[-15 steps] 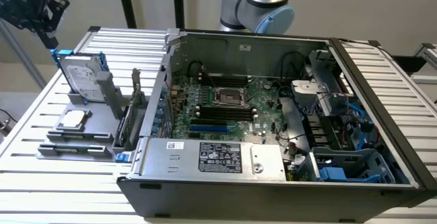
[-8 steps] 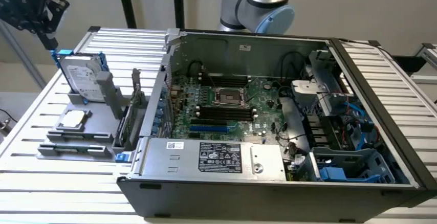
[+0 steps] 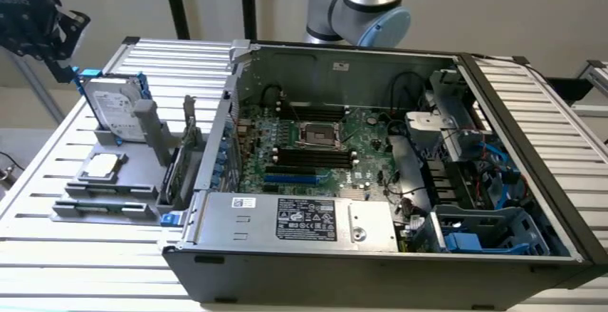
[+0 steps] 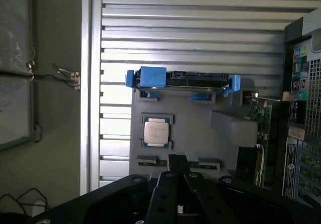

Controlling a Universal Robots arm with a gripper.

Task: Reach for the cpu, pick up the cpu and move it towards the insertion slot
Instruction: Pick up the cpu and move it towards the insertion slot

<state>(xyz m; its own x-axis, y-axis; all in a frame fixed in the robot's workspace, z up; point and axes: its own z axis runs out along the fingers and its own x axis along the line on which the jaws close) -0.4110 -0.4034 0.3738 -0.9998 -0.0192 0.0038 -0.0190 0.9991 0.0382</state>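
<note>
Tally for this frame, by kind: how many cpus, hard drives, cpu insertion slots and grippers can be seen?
cpu: 1, lying flat on the grey holder
hard drive: 1, standing on edge, blue brackets
insertion slot: 1, on the board inside the open case
gripper: 1, shut, holding nothing
Total: 4

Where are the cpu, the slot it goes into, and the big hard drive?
cpu (image 4: 156, 131): wrist view, middle of its metal top.
insertion slot (image 3: 320, 134): exterior view, its dark centre.
hard drive (image 3: 116, 112): exterior view, its silver face.
</note>
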